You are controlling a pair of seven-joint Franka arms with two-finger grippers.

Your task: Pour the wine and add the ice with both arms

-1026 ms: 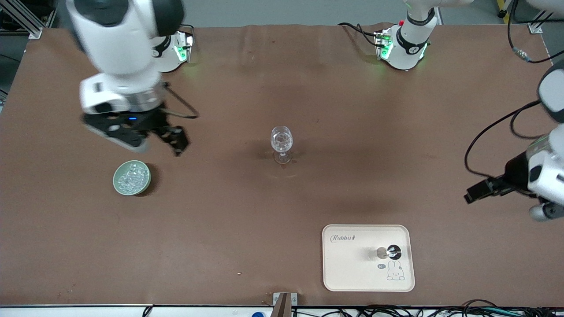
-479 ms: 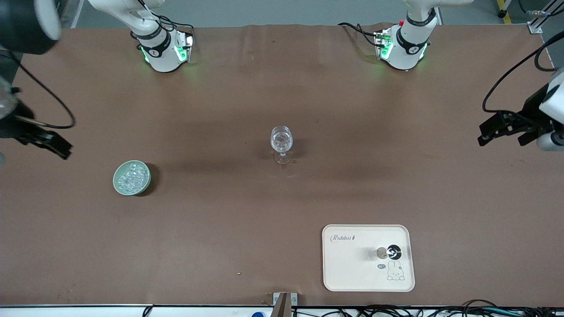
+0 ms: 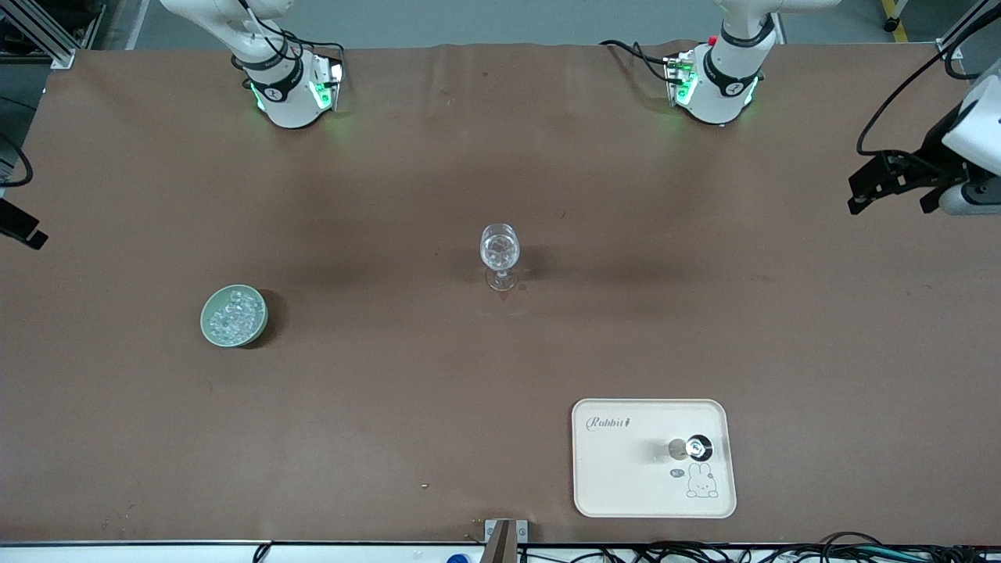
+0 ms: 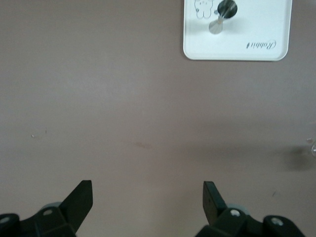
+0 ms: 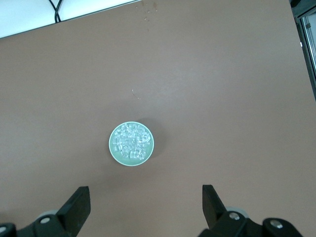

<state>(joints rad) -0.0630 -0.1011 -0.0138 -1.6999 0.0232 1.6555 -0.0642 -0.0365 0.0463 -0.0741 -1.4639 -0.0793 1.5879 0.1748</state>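
Observation:
A clear stemmed glass (image 3: 500, 253) stands upright at the table's middle, with something clear and glinting in its bowl. The ice (image 3: 233, 313) is a heap of small clear cubes in a pale green round bowl (image 3: 209, 328), toward the right arm's end; the ice also shows in the right wrist view (image 5: 131, 142). My right gripper (image 5: 145, 202) is open and empty, high over bare table beside the bowl, and only its tip shows at the front view's edge (image 3: 22, 229). My left gripper (image 3: 895, 190) is open and empty, high over the left arm's end (image 4: 147, 197).
A cream tray (image 3: 626, 485) with a rabbit print lies near the front edge, and a small dark round item (image 3: 698, 448) stands on it. The tray also shows in the left wrist view (image 4: 256, 34). Brown table surface spreads around the glass.
The right arm has swung away from above the bowl, out to the table's end. The left gripper has risen and drawn back toward its end. Glass, bowl and tray have not moved.

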